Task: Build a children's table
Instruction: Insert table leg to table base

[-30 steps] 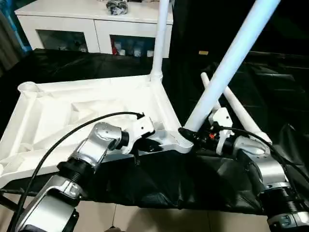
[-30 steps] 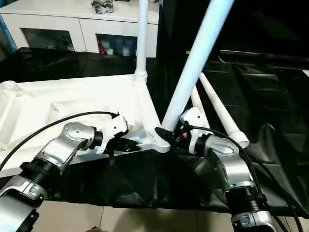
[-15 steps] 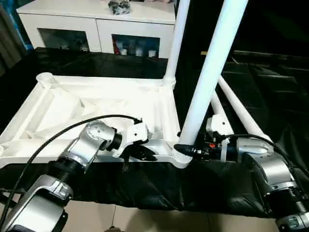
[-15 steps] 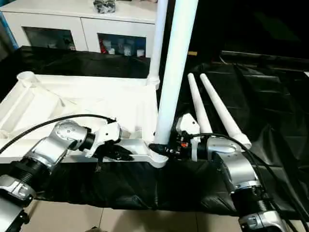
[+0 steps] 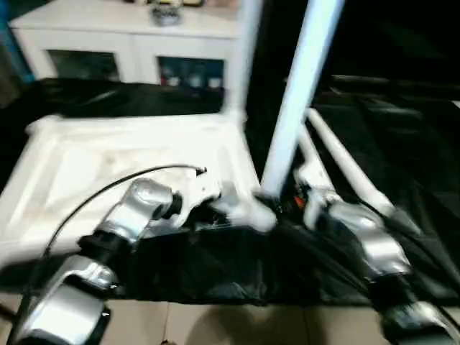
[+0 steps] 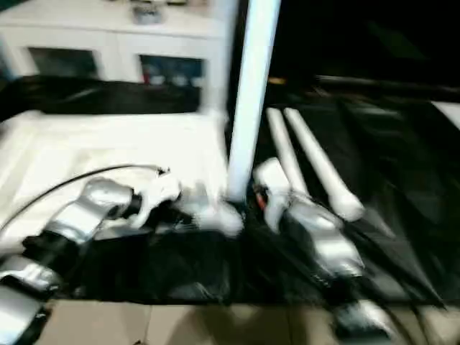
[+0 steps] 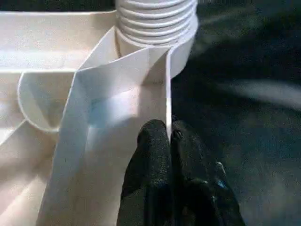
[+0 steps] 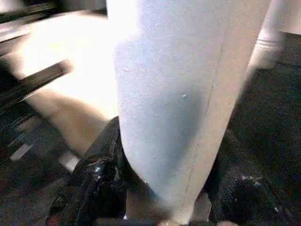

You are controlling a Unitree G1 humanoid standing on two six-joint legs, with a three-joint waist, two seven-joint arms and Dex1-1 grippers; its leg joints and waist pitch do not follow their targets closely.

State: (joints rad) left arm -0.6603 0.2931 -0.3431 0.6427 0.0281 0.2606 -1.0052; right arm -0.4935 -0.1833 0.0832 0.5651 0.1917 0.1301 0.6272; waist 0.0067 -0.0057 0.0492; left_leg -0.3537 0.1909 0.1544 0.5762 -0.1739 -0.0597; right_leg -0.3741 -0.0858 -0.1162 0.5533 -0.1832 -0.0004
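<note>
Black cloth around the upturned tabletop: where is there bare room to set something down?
Bare cloth lies right of the two loose legs and behind the tabletop, before the cabinet. The near right corner is crowded: both grippers and a standing leg.

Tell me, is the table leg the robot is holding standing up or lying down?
Standing up, nearly straight. The leg rises from the tabletop's near corner socket, with the right gripper shut around its base. Two spare legs lie flat behind it.
</note>
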